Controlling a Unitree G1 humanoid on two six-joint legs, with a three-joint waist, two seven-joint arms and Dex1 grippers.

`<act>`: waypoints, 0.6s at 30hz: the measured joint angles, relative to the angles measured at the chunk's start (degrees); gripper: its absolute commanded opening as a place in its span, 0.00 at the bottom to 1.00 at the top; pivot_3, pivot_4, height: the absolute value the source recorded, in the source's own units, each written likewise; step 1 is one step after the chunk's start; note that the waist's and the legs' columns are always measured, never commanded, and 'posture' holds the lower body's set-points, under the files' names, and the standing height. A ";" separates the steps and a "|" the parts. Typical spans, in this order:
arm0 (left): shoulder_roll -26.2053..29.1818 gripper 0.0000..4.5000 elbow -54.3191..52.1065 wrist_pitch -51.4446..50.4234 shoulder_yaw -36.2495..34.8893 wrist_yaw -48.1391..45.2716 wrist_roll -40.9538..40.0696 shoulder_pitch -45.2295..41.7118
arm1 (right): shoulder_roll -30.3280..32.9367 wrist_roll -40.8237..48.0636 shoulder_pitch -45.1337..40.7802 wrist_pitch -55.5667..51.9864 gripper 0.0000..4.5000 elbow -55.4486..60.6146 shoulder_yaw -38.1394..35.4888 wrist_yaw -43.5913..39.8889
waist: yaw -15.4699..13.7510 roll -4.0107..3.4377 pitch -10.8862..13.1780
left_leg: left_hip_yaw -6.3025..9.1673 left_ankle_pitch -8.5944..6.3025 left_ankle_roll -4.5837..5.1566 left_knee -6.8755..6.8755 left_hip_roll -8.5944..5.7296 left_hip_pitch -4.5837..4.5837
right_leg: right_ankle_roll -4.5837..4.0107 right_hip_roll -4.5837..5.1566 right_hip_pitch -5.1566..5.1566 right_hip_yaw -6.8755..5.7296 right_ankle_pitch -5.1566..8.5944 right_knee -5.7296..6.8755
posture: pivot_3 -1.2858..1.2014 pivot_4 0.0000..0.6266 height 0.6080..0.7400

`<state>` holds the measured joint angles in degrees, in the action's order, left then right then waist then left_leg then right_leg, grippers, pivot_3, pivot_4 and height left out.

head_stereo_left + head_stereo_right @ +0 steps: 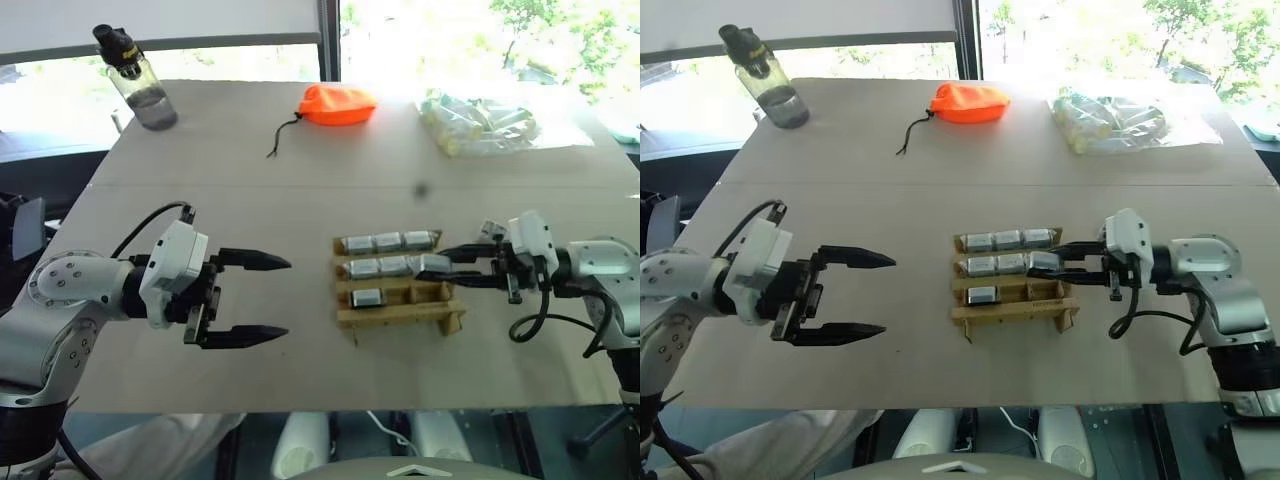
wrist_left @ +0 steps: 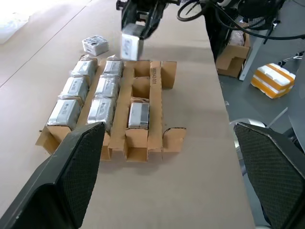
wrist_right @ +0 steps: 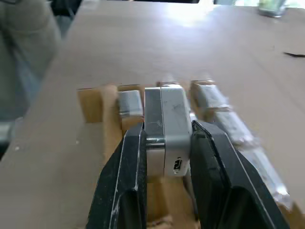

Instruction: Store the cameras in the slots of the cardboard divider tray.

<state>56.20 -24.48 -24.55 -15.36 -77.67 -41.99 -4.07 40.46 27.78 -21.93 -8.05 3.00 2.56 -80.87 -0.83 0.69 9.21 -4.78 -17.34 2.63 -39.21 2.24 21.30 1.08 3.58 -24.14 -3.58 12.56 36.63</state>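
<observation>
The cardboard divider tray (image 1: 448, 318) lies on the table right of centre. Several cameras (image 1: 387, 241) fill slots in its back two rows, and one camera (image 1: 368, 296) sits in the front row's left slot. My right gripper (image 1: 445, 267) is shut on another camera (image 3: 167, 124), held level just above the tray's right end. A loose camera (image 1: 490, 230) lies on the table behind that gripper. To the left of the tray my left gripper (image 1: 288, 297) hangs open over the table with nothing between its fingers.
A water bottle (image 1: 140, 80) stands at the far left corner. An orange pouch (image 1: 338, 104) with a black cord and a clear bag of pale tubes (image 1: 480, 122) lie along the far edge. The table's near edge runs close below the tray.
</observation>
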 measured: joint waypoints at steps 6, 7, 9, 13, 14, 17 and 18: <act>-0.29 1.00 -2.25 -0.04 -1.23 1.52 -0.39 3.04 | -0.48 -2.40 -3.76 3.27 0.16 -3.34 4.22 -4.20 | 0.09 0.00 0.00 | 0.06 -0.01 0.00 -0.01 0.01 0.04 | 0.00 0.01 0.00 -0.07 0.00 -0.06 | 0.52 0.24 1.00; -0.34 1.00 -2.59 -0.07 -1.76 1.88 -0.51 3.79 | -0.96 -2.81 -4.09 3.70 0.16 -3.95 4.84 -4.58 | 0.09 0.00 0.01 | 0.10 0.00 0.00 -0.01 0.01 0.05 | -0.01 0.01 -0.01 -0.10 0.00 -0.04 | 0.52 0.24 1.00; -0.38 1.00 -3.01 -0.10 -2.19 2.14 -0.58 4.31 | -1.31 -3.12 -4.37 3.76 0.16 -4.11 5.58 -4.79 | 0.10 0.00 0.01 | 0.11 0.00 0.00 -0.01 0.02 0.05 | -0.01 0.01 -0.01 -0.11 0.00 -0.02 | 0.52 0.24 1.00; -0.65 1.00 -4.25 -0.10 -2.25 3.02 -0.96 5.30 | -2.69 -3.68 -5.49 4.07 0.16 -4.46 7.20 -5.10 | 0.10 0.00 0.01 | 0.10 0.00 -0.01 -0.05 0.01 0.05 | -0.01 0.02 -0.01 -0.10 -0.01 0.03 | 0.52 0.24 1.00; -0.66 1.00 -4.26 -0.10 -2.28 3.07 -0.96 5.56 | -2.73 -3.99 -5.84 4.40 0.16 -4.90 7.64 -5.15 | 0.09 0.00 0.01 | 0.10 0.00 -0.01 -0.06 0.01 0.04 | -0.01 0.01 -0.01 -0.10 0.00 0.03 | 0.52 0.24 1.00; -0.67 1.00 -4.26 -0.10 -2.44 3.15 -0.96 6.07 | -3.37 -5.13 -6.42 4.88 0.16 -6.78 8.20 -5.23 | 0.07 0.00 0.01 | 0.10 0.00 -0.01 -0.06 0.00 0.05 | -0.01 0.02 -0.01 -0.11 0.00 0.02 | 0.52 0.24 1.00; -0.67 1.00 -4.26 -0.10 -2.46 3.16 -0.96 6.07 | -3.76 -5.44 -6.63 5.06 0.16 -7.23 8.42 -5.23 | 0.10 0.00 0.01 | 0.10 0.00 -0.01 -0.06 0.00 0.05 | -0.01 0.02 -0.01 -0.10 0.00 0.02 | 0.52 0.24 1.00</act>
<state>55.52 -28.74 -24.65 -17.82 -74.51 -42.95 2.00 36.70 22.34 -28.56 -3.00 -4.23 10.99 -86.10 -0.73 0.69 9.22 -4.69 -17.34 2.63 -39.27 2.25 21.34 1.07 3.60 -24.15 -3.69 12.56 36.65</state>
